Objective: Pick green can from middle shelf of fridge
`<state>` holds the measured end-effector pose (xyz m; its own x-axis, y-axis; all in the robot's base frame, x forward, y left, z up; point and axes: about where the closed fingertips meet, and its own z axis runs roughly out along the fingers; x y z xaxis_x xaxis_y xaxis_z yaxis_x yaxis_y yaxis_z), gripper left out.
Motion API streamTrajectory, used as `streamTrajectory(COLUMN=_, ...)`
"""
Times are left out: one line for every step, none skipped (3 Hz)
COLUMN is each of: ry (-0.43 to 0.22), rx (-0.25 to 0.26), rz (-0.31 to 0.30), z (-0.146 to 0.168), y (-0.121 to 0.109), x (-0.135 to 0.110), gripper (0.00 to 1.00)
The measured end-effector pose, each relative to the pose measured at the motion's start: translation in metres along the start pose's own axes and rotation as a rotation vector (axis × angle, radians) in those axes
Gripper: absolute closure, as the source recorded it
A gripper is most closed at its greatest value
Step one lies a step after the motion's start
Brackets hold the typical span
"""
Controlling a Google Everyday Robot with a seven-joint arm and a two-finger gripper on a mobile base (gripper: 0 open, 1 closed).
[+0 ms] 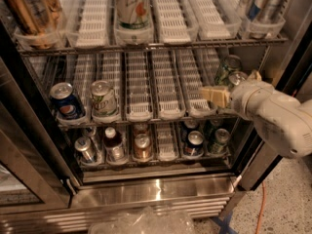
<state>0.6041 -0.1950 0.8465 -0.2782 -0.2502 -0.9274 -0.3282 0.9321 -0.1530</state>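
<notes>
fridge [156, 194] racks are seen behind an opened door; the green can [225, 68] is stood at the right end of the middle shelf [139, 84], and the claw [234, 85] is held spread open just beside it.

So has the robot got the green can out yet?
Not yet. Done: the gripper is at the green can, on the right end of the middle shelf. In hand: getting hold of it. Left: lifting it out of the fridge.
</notes>
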Motion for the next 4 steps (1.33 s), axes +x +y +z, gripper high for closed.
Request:
streamTrajectory(ry=0.0, rx=0.001, rz=0.0, z=-0.0013, y=-0.0007, x=-0.0038, gripper=0.31)
streamTrajectory(ry=0.0, rx=0.001, rz=0.0, z=-0.0017, y=-0.0011, x=-0.0044, gripper=0.54)
streamTrajectory(ry=0.0, rx=0.001, rz=0.0, z=-0.0017, y=-0.0011, x=-0.0044, gripper=0.77)
streamTrajectory(ry=0.0, rx=0.001, rz=0.0, z=-0.003, y=-0.0016, x=-0.008, gripper=1.0)
